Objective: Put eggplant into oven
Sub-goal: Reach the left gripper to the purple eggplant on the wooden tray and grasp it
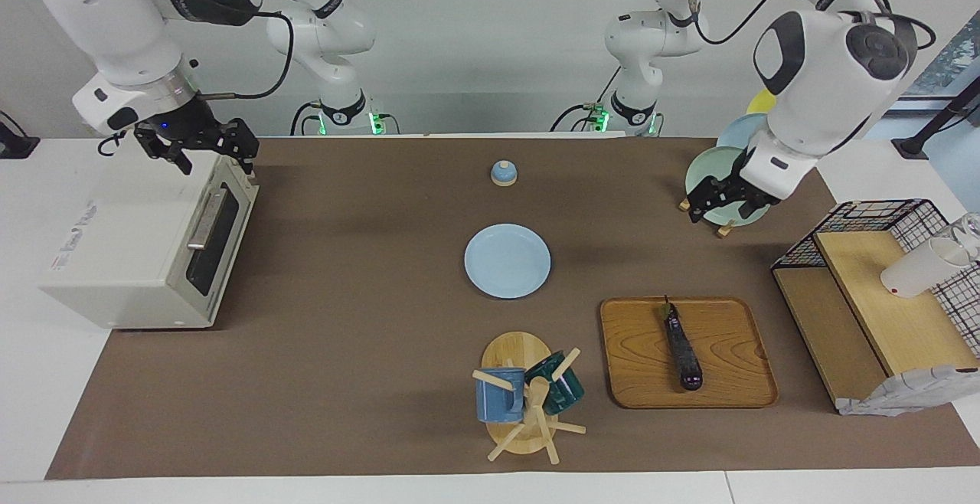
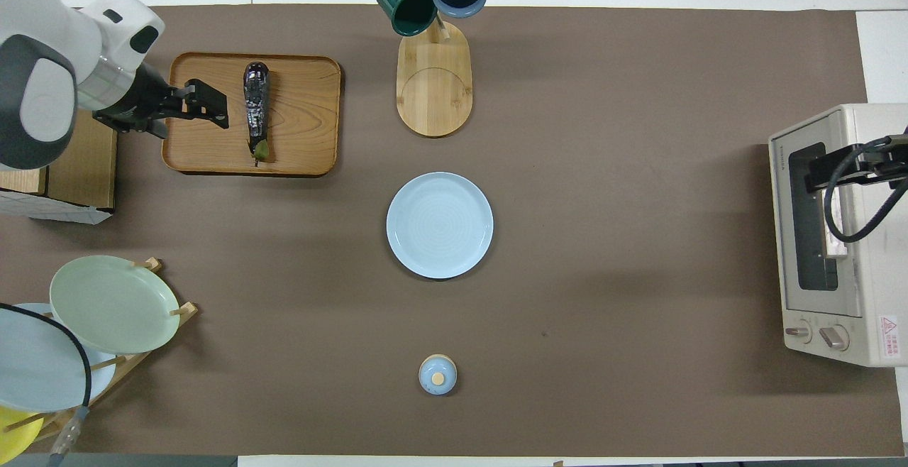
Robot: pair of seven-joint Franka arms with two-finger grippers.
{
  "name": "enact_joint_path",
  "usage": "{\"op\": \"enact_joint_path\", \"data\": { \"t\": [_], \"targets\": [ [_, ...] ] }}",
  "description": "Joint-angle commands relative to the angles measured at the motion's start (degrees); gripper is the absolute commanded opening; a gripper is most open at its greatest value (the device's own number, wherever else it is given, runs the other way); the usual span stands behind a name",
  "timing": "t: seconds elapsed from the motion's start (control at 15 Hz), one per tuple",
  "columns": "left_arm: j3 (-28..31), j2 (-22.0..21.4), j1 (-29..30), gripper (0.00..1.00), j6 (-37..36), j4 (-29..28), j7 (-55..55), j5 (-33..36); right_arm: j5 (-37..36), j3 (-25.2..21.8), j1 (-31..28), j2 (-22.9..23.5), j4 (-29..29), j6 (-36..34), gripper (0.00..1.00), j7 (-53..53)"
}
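1. My left gripper (image 2: pixel 206 101) was spread wide and held nothing. It hung in the air. In the overhead view it showed over the edge of the wooden tray (image 2: pixel 305 98), at about nine o'clock from the eggplant (image 2: pixel 255 108). The facing view showed it was well up and touched nothing.
2. My right gripper (image 1: pixel 207 148) was spread wide too, and empty. It waited over the top front edge of the oven (image 1: pixel 115 251).
3. The eggplant lay flat on the tray with its thin stem end toward the robots. In the overhead view it was at about ten o'clock from the blue plate (image 2: pixel 440 224). The oven was at about three o'clock from that plate, well apart from the eggplant.
4. The oven door (image 1: pixel 210 240) looked shut, with its silver handle (image 1: pixel 203 220) up near the right gripper.
5. I judged we were at the very first step: reaching for the eggplant. It was not picked up yet.
6. Next, I thought the left gripper had to go down with one finger on each long side of the eggplant, near its middle, and then squeeze.
7. I also thought the right gripper had to pull the handle down, or the eggplant could not go in.
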Motion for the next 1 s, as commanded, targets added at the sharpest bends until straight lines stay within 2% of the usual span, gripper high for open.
{"op": "enact_joint_path", "data": {
  "t": [0.0,0.2,0.27,0.4,0.53,0.93],
  "targets": [
    [-0.2,7.6,-1.8,1.00,3.4,4.0,0.0,2.1,1.5,-0.8,0.3,-0.4,-0.3,-0.3,1.00,-1.2],
    [-0.1,13.4,-2.4,1.00,11.2,4.8,0.9,3.6,1.6,-0.7,0.3,-0.4,-0.3,-0.3,1.00,-1.2],
    [-0.3,13.6,-2.0,1.00,14.7,4.0,2.0,5.0,1.5,-0.8,0.3,-0.4,-0.3,-0.3,1.00,-1.2],
    [-0.1,13.4,-2.2,1.00,15.7,2.3,3.0,5.3,1.5,-0.8,0.3,-0.4,-0.3,-0.3,1.00,-1.2],
    [-0.1,12.7,-2.4,1.00,19.7,-2.1,3.3,5.8,1.5,-0.8,0.3,-0.4,-0.3,-0.3,1.00,-1.2],
    [-0.1,12.2,-2.4,0.98,20.8,-3.6,4.9,6.0,1.5,-0.8,0.1,-0.4,-0.4,-0.3,1.00,-1.1]
  ]
}}
